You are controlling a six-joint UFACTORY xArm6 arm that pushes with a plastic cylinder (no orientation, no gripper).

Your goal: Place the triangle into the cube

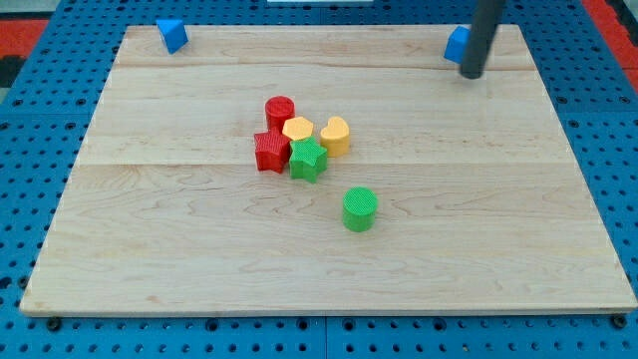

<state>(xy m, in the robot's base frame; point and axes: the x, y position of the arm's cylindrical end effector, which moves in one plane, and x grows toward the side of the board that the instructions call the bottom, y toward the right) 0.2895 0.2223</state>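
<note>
A blue triangle block lies at the board's top left corner. A blue cube sits near the top right, partly hidden behind my rod. My tip rests on the board just right of and below the blue cube, touching or nearly touching it. The triangle is far to the view's left of the tip.
A cluster sits mid-board: red cylinder, red star-like block, yellow hexagon-like block, yellow heart, green star. A green cylinder stands apart below right. The wooden board lies on a blue pegboard.
</note>
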